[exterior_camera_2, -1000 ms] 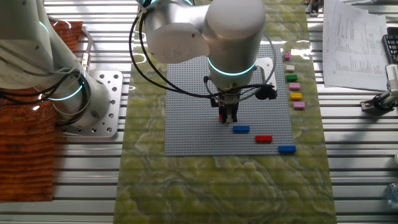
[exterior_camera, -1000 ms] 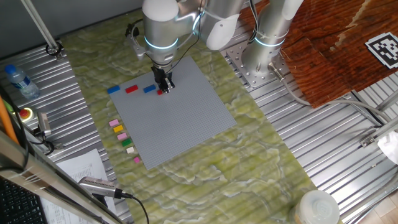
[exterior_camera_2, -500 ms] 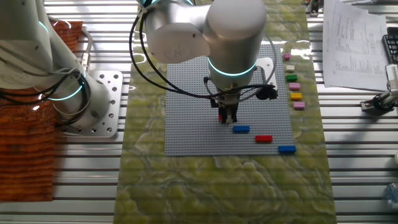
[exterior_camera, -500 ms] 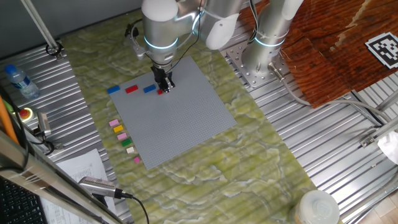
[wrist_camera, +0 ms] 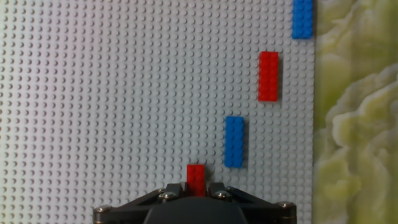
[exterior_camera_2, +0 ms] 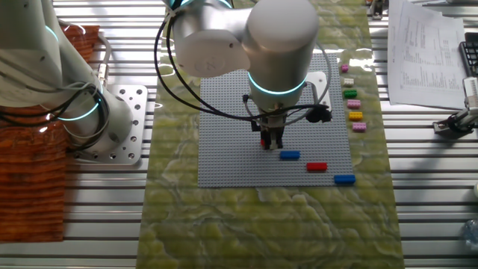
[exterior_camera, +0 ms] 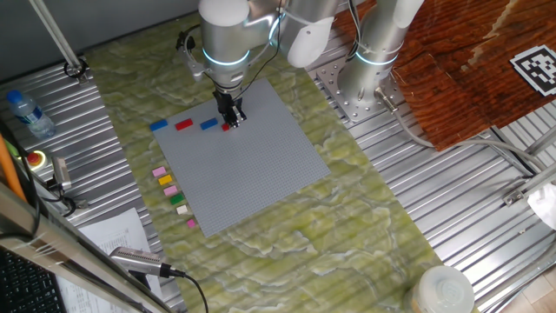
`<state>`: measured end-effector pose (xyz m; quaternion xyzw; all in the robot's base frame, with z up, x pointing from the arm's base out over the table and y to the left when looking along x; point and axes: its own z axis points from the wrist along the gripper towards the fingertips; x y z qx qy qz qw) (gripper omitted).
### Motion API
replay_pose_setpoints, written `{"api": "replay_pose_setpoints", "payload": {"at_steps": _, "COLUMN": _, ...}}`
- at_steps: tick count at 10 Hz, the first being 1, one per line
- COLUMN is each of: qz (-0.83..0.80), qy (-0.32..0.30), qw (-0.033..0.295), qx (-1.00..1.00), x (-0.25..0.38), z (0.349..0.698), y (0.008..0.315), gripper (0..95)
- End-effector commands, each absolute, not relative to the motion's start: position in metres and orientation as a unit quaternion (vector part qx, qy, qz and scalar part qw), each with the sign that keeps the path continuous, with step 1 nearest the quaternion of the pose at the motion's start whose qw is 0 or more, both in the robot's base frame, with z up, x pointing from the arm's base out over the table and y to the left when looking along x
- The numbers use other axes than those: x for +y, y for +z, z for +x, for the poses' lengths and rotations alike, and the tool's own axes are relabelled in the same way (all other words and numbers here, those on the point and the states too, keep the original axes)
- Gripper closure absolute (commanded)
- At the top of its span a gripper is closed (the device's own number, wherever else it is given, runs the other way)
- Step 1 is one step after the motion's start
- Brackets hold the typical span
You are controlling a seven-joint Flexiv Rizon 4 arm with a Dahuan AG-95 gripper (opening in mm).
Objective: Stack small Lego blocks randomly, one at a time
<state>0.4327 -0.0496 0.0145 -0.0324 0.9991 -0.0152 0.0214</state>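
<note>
My gripper (exterior_camera: 229, 121) stands upright over the far part of the grey baseplate (exterior_camera: 261, 165), shut on a small red brick (wrist_camera: 196, 179) that shows between the fingertips in the hand view. The held brick sits at the plate's surface; I cannot tell whether it touches. It also shows in the other fixed view (exterior_camera_2: 264, 142) under the gripper (exterior_camera_2: 272, 142). On the plate lie a blue brick (wrist_camera: 234, 141) just beside it, a red brick (wrist_camera: 268, 76) and another blue brick (wrist_camera: 303, 18) at the plate's edge.
A row of several small bricks, pink, yellow, green and cream (exterior_camera: 175, 198), lies on the green mat beside the plate's left edge, also seen in the other fixed view (exterior_camera_2: 352, 104). A bottle (exterior_camera: 26, 113), papers and a camera lie at the table's left.
The gripper has shifted very slightly while staying shut on the red brick. The other bricks have not moved.
</note>
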Motion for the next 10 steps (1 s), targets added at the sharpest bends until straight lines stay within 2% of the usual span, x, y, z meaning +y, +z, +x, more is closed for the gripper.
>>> {"api": "replay_pose_setpoints", "payload": {"at_steps": 1, "qz": -0.03, "qy": -0.015, "qw": 0.023, "qx": 0.999, "x": -0.0481, "z": 0.434, "y": 0.0132, "gripper": 95.0}}
{"api": "replay_pose_setpoints", "payload": {"at_steps": 10, "qz": -0.024, "qy": -0.015, "qw": 0.019, "qx": 0.999, "x": -0.0458, "z": 0.4319, "y": 0.0152, "gripper": 95.0}}
